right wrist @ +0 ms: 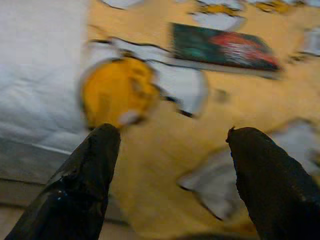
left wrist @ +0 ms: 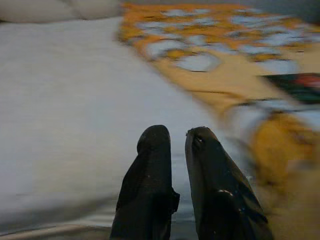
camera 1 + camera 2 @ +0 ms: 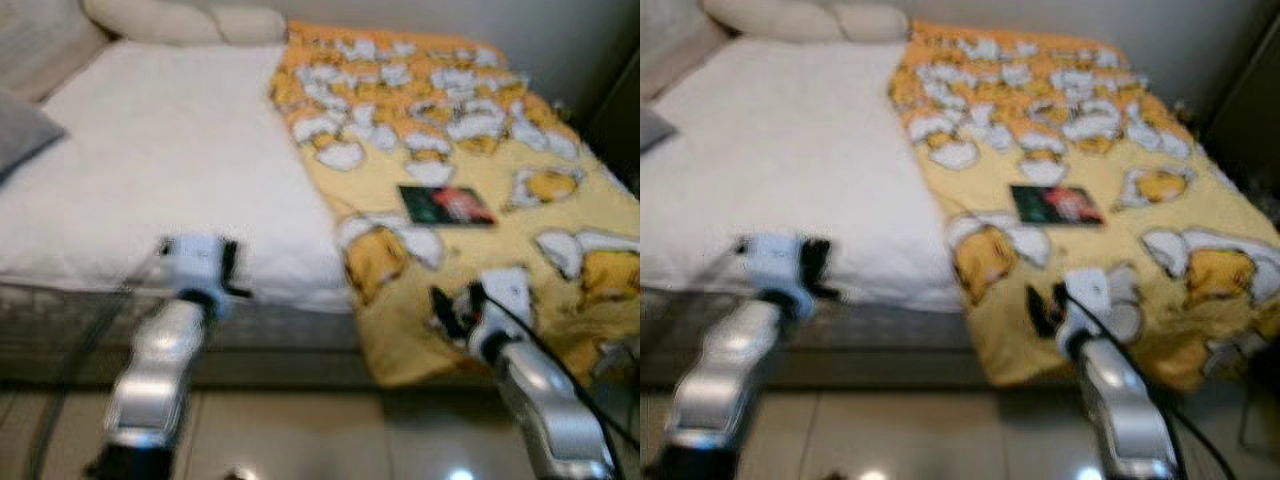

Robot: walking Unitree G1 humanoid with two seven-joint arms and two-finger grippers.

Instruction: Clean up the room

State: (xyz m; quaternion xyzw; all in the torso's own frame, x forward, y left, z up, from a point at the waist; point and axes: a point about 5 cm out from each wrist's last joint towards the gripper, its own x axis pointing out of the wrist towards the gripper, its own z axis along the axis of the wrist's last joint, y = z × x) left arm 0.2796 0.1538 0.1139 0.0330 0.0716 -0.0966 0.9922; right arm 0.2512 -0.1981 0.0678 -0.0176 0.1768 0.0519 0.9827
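A dark green and red book (image 3: 446,204) lies flat on the yellow cartoon-print blanket (image 3: 520,150) covering the right half of the bed. The book (image 1: 220,46) also shows beyond my right fingers in the right wrist view. My right gripper (image 1: 172,135) is open, held over the blanket's near edge, short of the book. My left gripper (image 2: 172,136) is shut with nothing in it, held over the near edge of the white sheet (image 3: 170,160).
Pillows (image 3: 185,20) lie at the head of the bed, and a grey cushion (image 3: 20,135) sits at the left edge. The bed frame's front edge (image 3: 270,335) runs across before me, above glossy floor tiles (image 3: 300,440). A dark cabinet (image 3: 620,110) stands at the right.
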